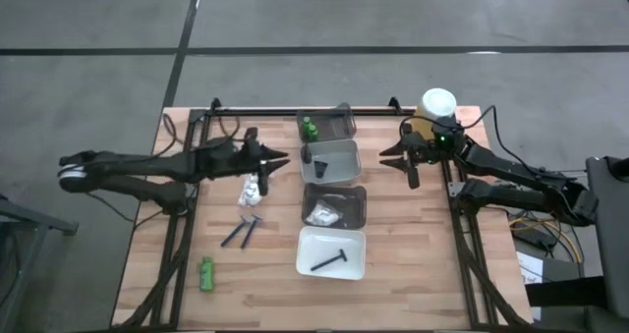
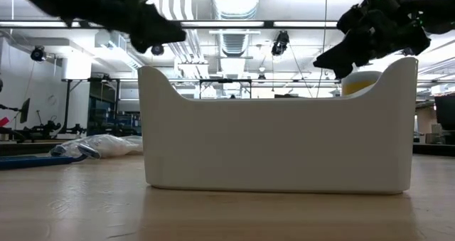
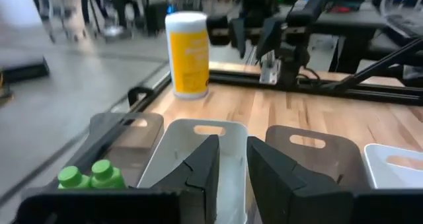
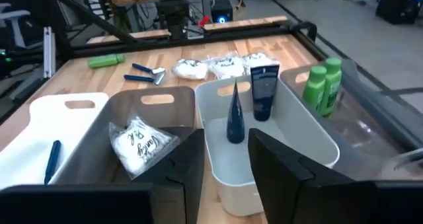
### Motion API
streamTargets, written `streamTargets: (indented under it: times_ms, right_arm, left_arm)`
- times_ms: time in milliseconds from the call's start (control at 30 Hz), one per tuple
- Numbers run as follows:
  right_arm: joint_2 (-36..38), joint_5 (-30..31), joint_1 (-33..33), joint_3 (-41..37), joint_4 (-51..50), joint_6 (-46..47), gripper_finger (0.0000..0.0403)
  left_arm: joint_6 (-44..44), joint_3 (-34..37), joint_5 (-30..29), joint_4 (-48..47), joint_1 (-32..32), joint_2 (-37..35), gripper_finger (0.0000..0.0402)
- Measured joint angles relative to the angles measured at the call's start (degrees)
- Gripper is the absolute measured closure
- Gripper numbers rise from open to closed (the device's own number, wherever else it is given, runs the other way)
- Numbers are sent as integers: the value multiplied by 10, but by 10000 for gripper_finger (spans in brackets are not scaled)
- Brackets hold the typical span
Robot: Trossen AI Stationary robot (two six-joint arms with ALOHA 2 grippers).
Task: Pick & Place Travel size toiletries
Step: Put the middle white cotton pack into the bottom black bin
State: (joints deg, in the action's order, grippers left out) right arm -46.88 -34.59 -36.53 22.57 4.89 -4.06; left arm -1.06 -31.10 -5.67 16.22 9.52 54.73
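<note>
- Near edge of the bench: one green bottle (image 1: 206,273) lies toward the left corner, well apart from the trays; a white tray (image 1: 331,253) holds one razor (image 1: 329,261).
- Farther in: two razors (image 1: 242,232) and white packets (image 1: 252,189) lie loose left of the tray row; a packet (image 4: 139,143) sits in the next tray.
- Left gripper (image 1: 265,166) hovers over the loose packets, jaws parted a little, holding nothing; it points nearly level and must tilt down to reach a packet.
- Right gripper (image 1: 407,162) hangs beside the tray with two dark tubes (image 4: 250,100), jaws narrowly apart, empty.
- Far edge: two bottles (image 1: 309,128) in the last tray, yellow container (image 1: 437,108) at the right corner.
- Advice: widen the jaws before descending, pinch one packet only.
</note>
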Motion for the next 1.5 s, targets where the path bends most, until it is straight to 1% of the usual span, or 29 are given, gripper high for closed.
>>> streamTargets:
  times_ms: [167,300,367,433,533,633,767,900,1000,1067,1267,1400,1500]
  right_arm:
    - [-10,0,2,-4,0,77,313]
    - [-10,1,2,-22,12,65,328]
    - [-7,1,2,-43,42,68,335]
    - [0,1,3,-68,91,94,342]
    - [16,1,8,-112,164,119,349]
    - [41,1,11,-149,214,134,351]
    - [84,1,14,-186,233,139,347]
    - [128,0,29,-221,251,120,349]
    - [153,1,45,-221,223,97,354]
    - [160,1,55,-221,223,80,355]
    - [158,1,63,-221,223,56,344]
    - [157,1,63,-221,222,56,334]
    - [157,1,63,-221,222,55,325]
  left_arm:
    - [40,91,-2,99,0,-48,319]
    - [65,141,-2,165,0,-70,319]
    - [73,156,-2,180,0,-78,319]
    - [75,166,-2,188,0,-84,319]
    - [70,169,-2,189,0,-89,319]
    - [56,169,-2,193,0,-89,319]
    - [36,169,-2,194,0,-89,319]
    - [14,169,-2,194,0,-88,319]
    - [13,169,-2,194,0,-88,319]
    - [13,169,0,193,0,-88,319]
    - [11,173,41,171,0,-88,319]
    - [16,174,41,158,1,-88,319]
    - [22,174,36,120,1,-88,319]
